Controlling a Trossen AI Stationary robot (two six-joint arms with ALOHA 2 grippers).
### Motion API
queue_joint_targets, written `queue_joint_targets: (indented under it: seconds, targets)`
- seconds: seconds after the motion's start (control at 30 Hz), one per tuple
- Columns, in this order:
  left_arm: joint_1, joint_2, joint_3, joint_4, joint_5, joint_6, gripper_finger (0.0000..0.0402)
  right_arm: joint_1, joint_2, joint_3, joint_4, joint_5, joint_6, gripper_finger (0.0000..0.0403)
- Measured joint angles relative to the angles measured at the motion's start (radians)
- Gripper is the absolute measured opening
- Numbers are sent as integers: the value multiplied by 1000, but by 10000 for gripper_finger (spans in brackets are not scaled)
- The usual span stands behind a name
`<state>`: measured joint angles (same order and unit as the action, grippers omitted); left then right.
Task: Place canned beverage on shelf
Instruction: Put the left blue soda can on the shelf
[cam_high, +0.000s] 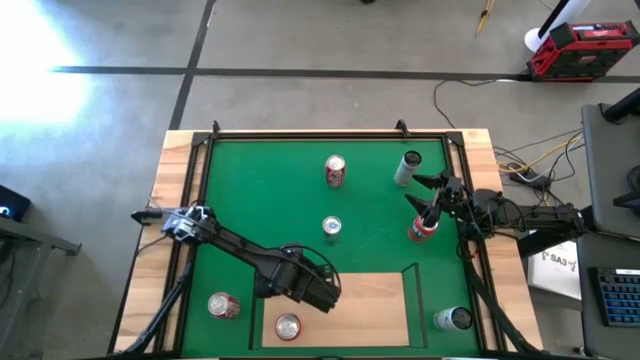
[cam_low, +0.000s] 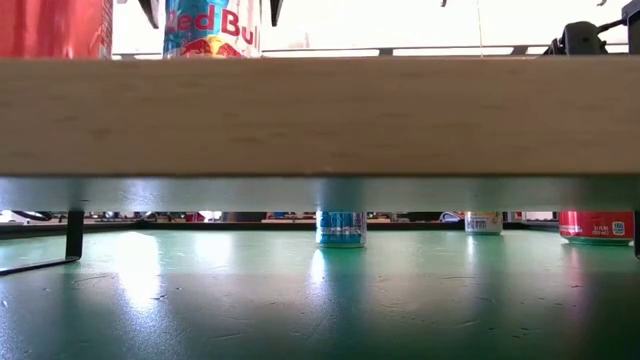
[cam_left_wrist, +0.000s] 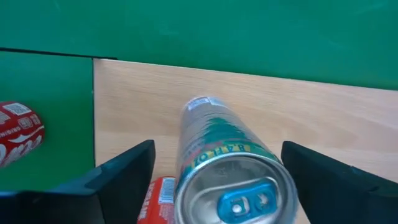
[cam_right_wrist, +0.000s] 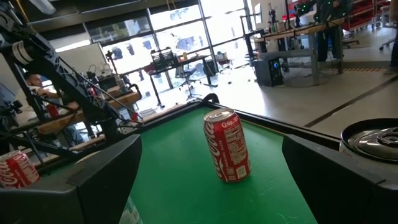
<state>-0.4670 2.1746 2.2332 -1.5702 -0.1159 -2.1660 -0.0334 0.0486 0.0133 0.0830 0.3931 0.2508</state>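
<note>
The slim blue-and-silver aluminium can (cam_left_wrist: 225, 165) stands on the pale wood shelf (cam_left_wrist: 323, 124), centred between the left gripper (cam_left_wrist: 217, 186) jaws, parted clear of it. Judged light, slippery, dentable; mid-wall grasp advised.

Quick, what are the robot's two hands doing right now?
Left gripper: open, fingers apart on either side of the slim can standing on the shelf, not gripping it.
Right gripper: open, holding nothing.

We read "Red Bull" on the tall can (cam_low: 212, 28) on the shelf (cam_low: 320, 115), and Coca-Cola script on the red can (cam_right_wrist: 227, 145) ahead of the right end effector (cam_right_wrist: 211, 171).
</note>
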Motion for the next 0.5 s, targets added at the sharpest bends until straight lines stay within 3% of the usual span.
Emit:
queue_joint_targets:
  seconds: [0.5]
  targets:
    - [16, 2, 57, 15, 98, -291, 352, 0, 0, 0, 0, 0, 0, 381]
